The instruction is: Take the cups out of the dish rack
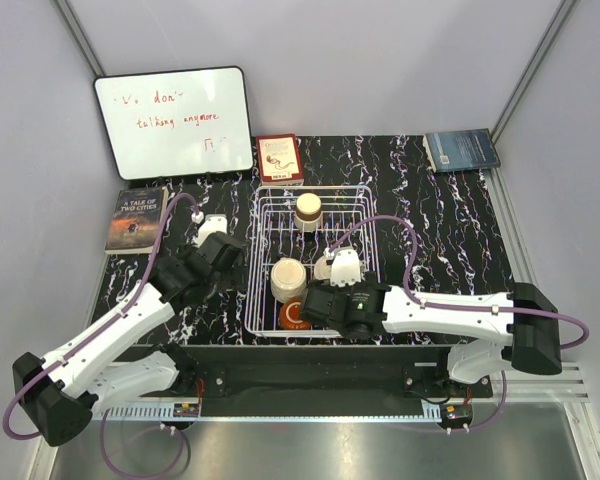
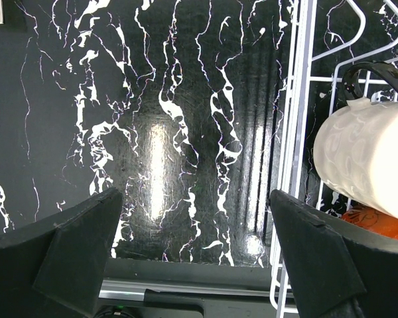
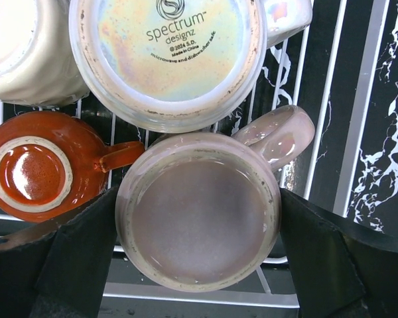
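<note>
The white wire dish rack (image 1: pixel 365 235) stands mid-table. In it, a cream mug with a brown rim (image 1: pixel 308 211) is at the back, a cream mug (image 1: pixel 288 278) in the middle, and an orange-red mug (image 1: pixel 294 317) at the near edge. In the right wrist view, my right gripper (image 3: pixel 199 222) is open around the upturned pale pink mug (image 3: pixel 199 212), a finger on each side. The orange-red mug (image 3: pixel 33 172) and the speckled grey-white mug (image 3: pixel 166 53) sit next to it. My left gripper (image 2: pixel 196 258) is open and empty over the table, left of the rack (image 2: pixel 298 99).
A whiteboard (image 1: pixel 173 122) leans at the back left. Books lie at the left (image 1: pixel 137 218), behind the rack (image 1: pixel 280 158) and at the back right (image 1: pixel 462 150). The table's near edge runs just below the left fingers (image 2: pixel 186 271).
</note>
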Motion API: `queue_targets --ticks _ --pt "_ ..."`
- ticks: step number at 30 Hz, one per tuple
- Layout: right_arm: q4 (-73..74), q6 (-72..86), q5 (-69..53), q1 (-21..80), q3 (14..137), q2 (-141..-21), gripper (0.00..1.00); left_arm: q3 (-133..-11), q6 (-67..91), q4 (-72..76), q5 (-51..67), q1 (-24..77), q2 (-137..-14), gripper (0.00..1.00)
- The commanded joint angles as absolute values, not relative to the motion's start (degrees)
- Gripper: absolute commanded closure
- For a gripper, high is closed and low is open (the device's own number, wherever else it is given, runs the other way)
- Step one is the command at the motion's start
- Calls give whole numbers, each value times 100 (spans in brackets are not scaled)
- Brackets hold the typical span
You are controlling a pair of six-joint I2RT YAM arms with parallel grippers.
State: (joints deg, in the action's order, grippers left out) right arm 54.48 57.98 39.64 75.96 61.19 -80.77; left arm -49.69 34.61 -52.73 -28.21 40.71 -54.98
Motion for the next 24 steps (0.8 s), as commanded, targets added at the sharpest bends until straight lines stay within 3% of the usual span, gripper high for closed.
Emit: queue_targets --ticks 1,5,7,9,10,12,13,15,16,24 --pt "4967 6293 3130 7629 5880 -8420 0 -5071 3568 -5150 -2725 4113 -5511 1" --pt "4878 6267 3085 7620 5862 -8420 0 -5045 3603 -5150 -2716 4131 -5502 1" --pt "4843 6171 3120 7620 5862 -8359 7 -5036 3612 -5142 -2716 4140 -5493 1" --pt "4843 6100 3146 7620 5915 -8324 27 -5036 3604 -5133 -2725 4140 -5502 1" --pt "4843 6056 3164 7629 5941 -8297 47 -5045 3604 -5142 -2725 4140 -5493 1" --pt "4843 5995 3173 7629 5976 -8253 62 -5045 3604 -5133 -2742 4148 -5476 1" --pt "4851 5968 3164 7620 6003 -8253 75 -5045 3604 -5142 -2751 4148 -5476 1" --pt "4869 5889 3173 7620 6073 -8253 88 -5045 3595 -5142 -2768 4148 -5484 1" --pt "4895 5871 3173 7638 6108 -8253 100 -5045 3586 -5133 -2777 4148 -5484 1" --pt "5501 5599 3532 7690 6916 -8200 100 -5071 3525 -5054 -2795 4157 -5511 1"
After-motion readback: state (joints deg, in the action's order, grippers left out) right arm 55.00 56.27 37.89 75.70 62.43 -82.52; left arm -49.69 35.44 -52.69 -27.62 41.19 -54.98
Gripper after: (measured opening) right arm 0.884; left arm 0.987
